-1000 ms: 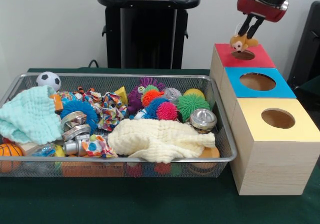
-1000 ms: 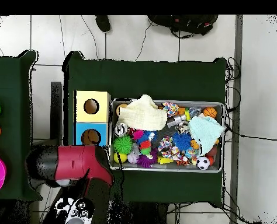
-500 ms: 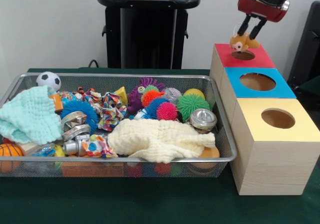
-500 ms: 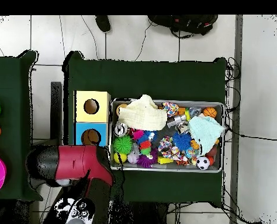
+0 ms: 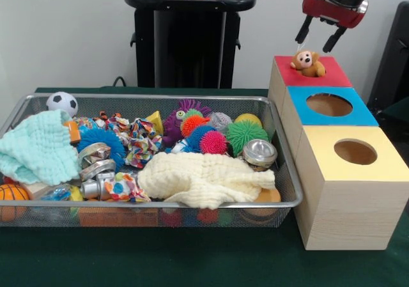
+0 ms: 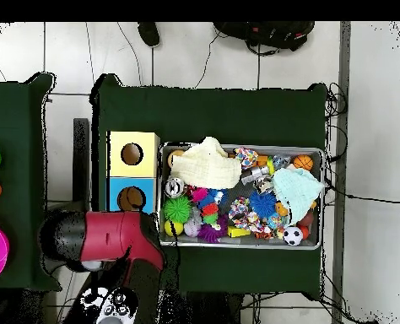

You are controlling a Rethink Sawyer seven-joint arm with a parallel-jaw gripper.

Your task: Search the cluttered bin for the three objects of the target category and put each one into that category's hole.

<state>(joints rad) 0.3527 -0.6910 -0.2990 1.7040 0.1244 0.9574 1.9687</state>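
Claw (image 5: 317, 38) hangs spread above the monkey toy (image 5: 308, 63), which sits in the red box's hole (image 5: 311, 71); a gentle downward nudge should seat it through.

A: What sort of place are we looking at?

B: A robot lab, prob. The arm (image 6: 102, 238) is standing on a black pedestal (image 5: 190, 34) at a table (image 5: 192, 261) w/ green cloth, and a blank wall is running behind it.

A: Anything else pointing that way?

B: Cables (image 6: 262, 51) are trailing over a tiled floor (image 6: 372, 110). A test setup is sitting ready: mesh bin (image 5: 284, 201) of toys, wooden boxes (image 5: 345, 217) w/ holes.
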